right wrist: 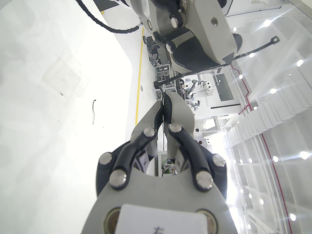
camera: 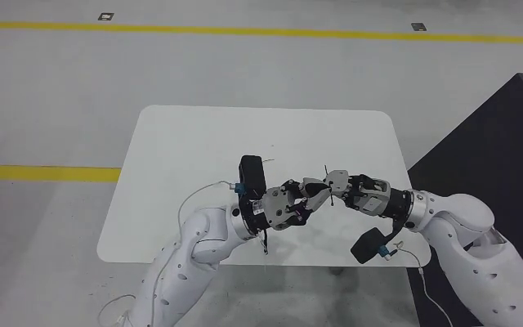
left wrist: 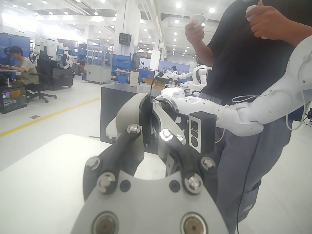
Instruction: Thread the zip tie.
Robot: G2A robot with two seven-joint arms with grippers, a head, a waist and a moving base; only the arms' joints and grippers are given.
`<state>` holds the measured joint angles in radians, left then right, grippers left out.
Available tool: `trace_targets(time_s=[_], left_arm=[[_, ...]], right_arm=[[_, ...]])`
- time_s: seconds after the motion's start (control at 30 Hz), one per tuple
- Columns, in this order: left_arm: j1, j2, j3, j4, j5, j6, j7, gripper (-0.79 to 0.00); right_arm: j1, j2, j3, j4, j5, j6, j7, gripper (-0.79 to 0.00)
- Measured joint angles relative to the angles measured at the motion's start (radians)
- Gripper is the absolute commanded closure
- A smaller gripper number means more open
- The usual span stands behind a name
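You had both grippers raised above the table [camera: 204, 163], tip to tip, with the zip tie [right wrist: 256, 48] strung between them. The left gripper [left wrist: 148, 102] was clamped tight on the strap just behind the head [right wrist: 275, 39], which stuck out free past its fingertips. The right gripper [right wrist: 163, 99] was pinched shut on the strap farther along. Between the two grips the strap ran short and nearly straight, with a sharp kink where it entered the right fingers. Where the pointed end lay I couldn't tell; it seemed to run down between those fingers.

As I judged it, the step in hand was bringing the tail round to the head, and this hold left you little room for that. With so short a span, the strap could not curl into a loop, and any pull risked dragging it out of one grip. The better course was to hold the left gripper steady as the anchor and turn its wrist so the slot in the head faced the right gripper. The right one needed to hold close behind the tip, leaving only a short, stiff stub to aim with. A slow, straight push along the slot would have served best, since a long floppy tail would have wandered.
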<state>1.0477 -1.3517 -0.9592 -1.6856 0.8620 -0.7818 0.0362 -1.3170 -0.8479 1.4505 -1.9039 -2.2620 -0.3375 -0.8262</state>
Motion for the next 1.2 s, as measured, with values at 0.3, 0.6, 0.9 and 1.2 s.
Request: trace_targets(time_s=[0.3, 0.6, 0.9, 1.2], left_arm=[[-0.001, 0.002, -0.008, -0.001, 0.11, 0.006, 0.026, 0.0], [0.003, 0.004, -0.014, -0.023, 0.247, -0.015, 0.138, 0.0], [0.002, 0.007, -0.012, -0.044, 0.414, 0.005, 0.245, 0.0], [0.008, 0.013, -0.002, -0.061, 0.592, 0.038, 0.371, 0.0]], right_arm=[[0.0, 0.0, 0.0, 0.0, 0.0, 0.0, 0.0, 0.0], [-0.002, -0.004, 0.001, 0.004, 0.095, -0.04, 0.032, 0.0], [0.014, -0.005, -0.013, 0.021, 0.153, -0.089, 0.017, 0.0], [0.026, -0.006, -0.027, 0.04, 0.176, -0.107, 0.027, 0.0]])
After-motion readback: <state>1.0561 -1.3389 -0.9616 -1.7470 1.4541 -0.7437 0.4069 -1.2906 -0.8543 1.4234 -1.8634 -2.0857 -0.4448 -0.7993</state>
